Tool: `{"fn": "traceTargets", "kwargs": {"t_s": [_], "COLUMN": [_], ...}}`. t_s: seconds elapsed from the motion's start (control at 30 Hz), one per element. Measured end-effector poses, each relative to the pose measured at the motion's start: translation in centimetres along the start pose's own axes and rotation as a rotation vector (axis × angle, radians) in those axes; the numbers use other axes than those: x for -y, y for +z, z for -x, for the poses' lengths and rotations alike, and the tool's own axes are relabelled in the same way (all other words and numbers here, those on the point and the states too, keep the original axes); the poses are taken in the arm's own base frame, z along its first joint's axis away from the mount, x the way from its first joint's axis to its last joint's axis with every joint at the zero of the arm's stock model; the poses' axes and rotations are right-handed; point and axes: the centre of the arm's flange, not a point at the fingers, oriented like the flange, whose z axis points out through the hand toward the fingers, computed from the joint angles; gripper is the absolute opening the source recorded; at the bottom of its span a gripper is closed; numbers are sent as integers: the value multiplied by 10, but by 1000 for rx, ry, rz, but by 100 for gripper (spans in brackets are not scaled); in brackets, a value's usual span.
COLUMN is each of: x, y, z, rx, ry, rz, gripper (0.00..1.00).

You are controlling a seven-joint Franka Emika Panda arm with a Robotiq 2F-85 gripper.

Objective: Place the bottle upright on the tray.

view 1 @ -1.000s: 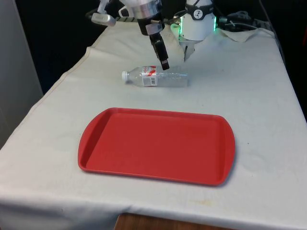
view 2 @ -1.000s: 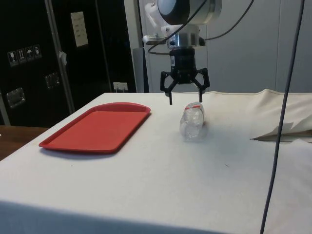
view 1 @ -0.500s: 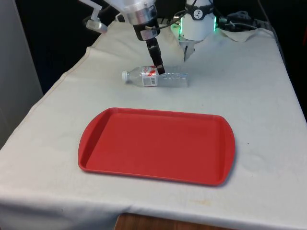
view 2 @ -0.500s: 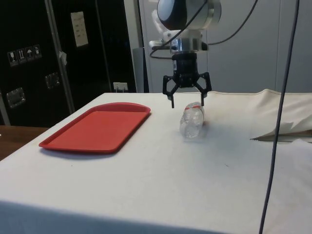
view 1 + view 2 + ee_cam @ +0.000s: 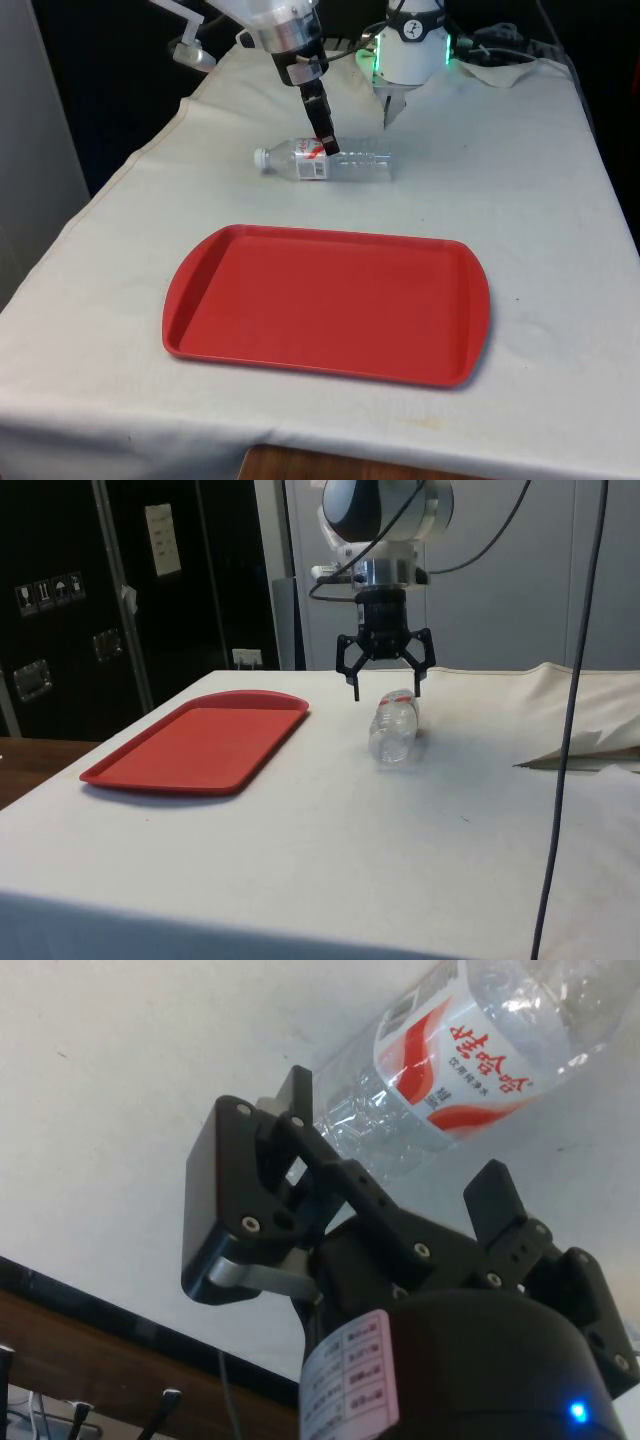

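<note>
Under open hand (image 5: 386, 687): bottle (image 5: 325, 161) on side, w/ fingers astride.

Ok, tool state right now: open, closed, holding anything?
Tool: open, holding nothing, fingers straddling the clear plastic bottle with the red-and-white label lying on the white cloth.

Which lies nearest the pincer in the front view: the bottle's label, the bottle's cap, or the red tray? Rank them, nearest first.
1. The bottle's label: right under the pincer.
2. The bottle's cap: toward the front view's left, at the end of the lying bottle.
3. The red tray: farthest, flat on the cloth toward the table's near edge.
</note>
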Motion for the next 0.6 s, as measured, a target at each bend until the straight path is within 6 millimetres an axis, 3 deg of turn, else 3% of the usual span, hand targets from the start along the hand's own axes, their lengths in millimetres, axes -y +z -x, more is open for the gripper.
{"fn": "traceTargets", "kwargs": {"t_s": [0.6], "x": [-8], "y": [-1], "z": [-24], "rx": [109], "ry": [15], "rz": [9], "gripper": [100]}}
